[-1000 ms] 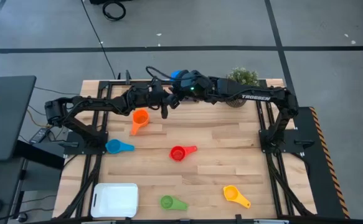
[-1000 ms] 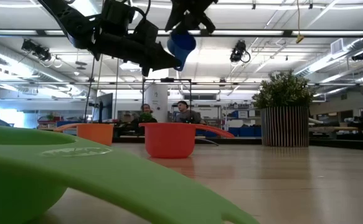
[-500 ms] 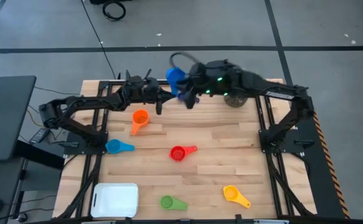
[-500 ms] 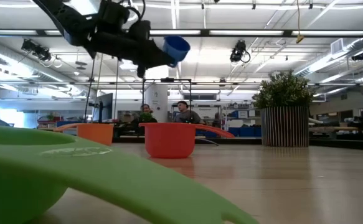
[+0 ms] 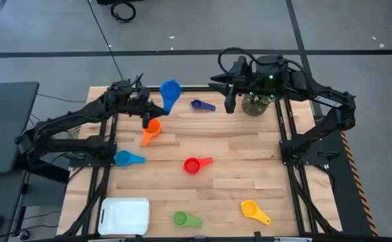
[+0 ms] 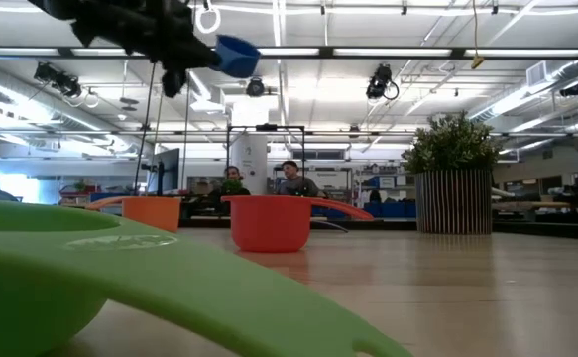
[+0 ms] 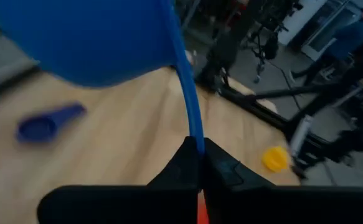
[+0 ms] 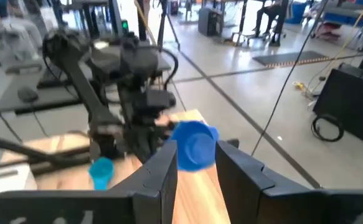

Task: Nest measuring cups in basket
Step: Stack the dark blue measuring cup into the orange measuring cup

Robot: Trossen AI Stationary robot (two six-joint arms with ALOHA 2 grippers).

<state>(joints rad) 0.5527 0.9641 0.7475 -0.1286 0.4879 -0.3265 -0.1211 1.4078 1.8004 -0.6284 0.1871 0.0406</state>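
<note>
My left gripper [image 5: 148,106] is shut on a large bright blue measuring cup [image 5: 170,90], held high above the table's far left part; the low view shows the cup [image 6: 231,55] up near the ceiling lights. My right gripper [image 5: 222,91] hangs open and empty above the far edge, right of the cup. On the table lie a dark navy cup [image 5: 202,105], an orange cup [image 5: 150,129], a small light blue cup [image 5: 125,158], a red cup [image 5: 193,165], a green cup [image 5: 184,219] and a yellow cup [image 5: 253,210]. The white basket [image 5: 124,215] sits at the near left corner. My left gripper pinches the blue cup's flat handle [image 7: 195,127] near its free end between the two fingers. The fingers come nearly level from the table's left and lie across the handle. The bowl [image 7: 94,37] sticks out beyond the fingertips, tilted on its side and lifted clear of the table.
A round slatted plant pot [image 5: 256,102] stands at the far right, just under my right arm. A dark monitor [image 5: 4,124] stands off the table's left side. Bare wood shows between the cups in the middle [image 5: 249,154].
My left gripper, shut on the blue cup's handle throughout, has carried the cup up and toward the table's left edge, away from my right gripper. My right gripper has drawn back toward the right edge and risen. The dark navy cup, hidden under the arms before, now shows.
</note>
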